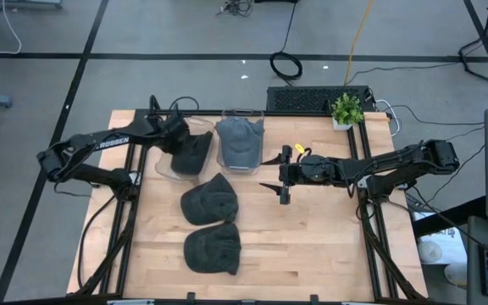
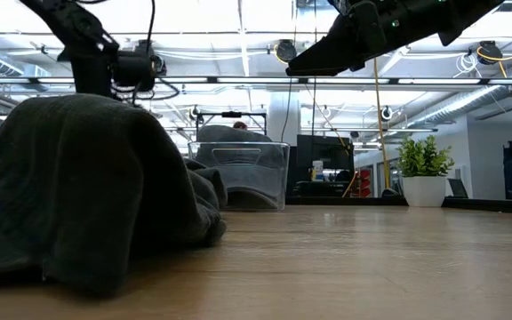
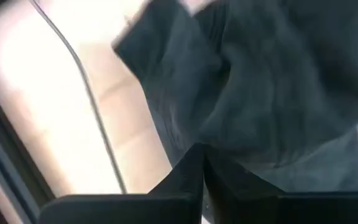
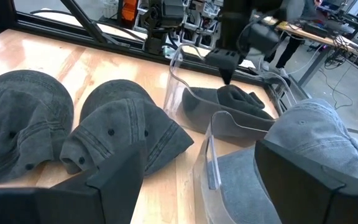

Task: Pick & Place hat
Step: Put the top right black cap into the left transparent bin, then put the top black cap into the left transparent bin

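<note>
A dark grey hat (image 1: 195, 152) lies crumpled in the left clear bin (image 1: 166, 169) at the table's far left. My left gripper (image 1: 179, 135) points down into that bin and is shut just above this hat (image 4: 229, 99). A lighter grey hat (image 1: 240, 140) fills the second clear bin (image 1: 242, 114) beside it. Two more dark hats (image 1: 208, 200) (image 1: 213, 248) rest on the table in front of the bins. My right gripper (image 1: 271, 174) hovers open, to the right of the bins, holding nothing. My left gripper has none of the dark hat's cloth (image 3: 229, 140) between its two fingers. The fingers (image 4: 225, 70) come from above, pointing steeply down onto the hat's raised, crumpled part. The hat still lies in the clear bin, its brim (image 4: 197, 102) on the bin's floor.
A small potted plant (image 1: 346, 108) stands at the table's far right corner, with a keyboard (image 1: 316, 97) just behind the far edge. Bare wood lies to the right of the two loose hats and along the near edge.
</note>
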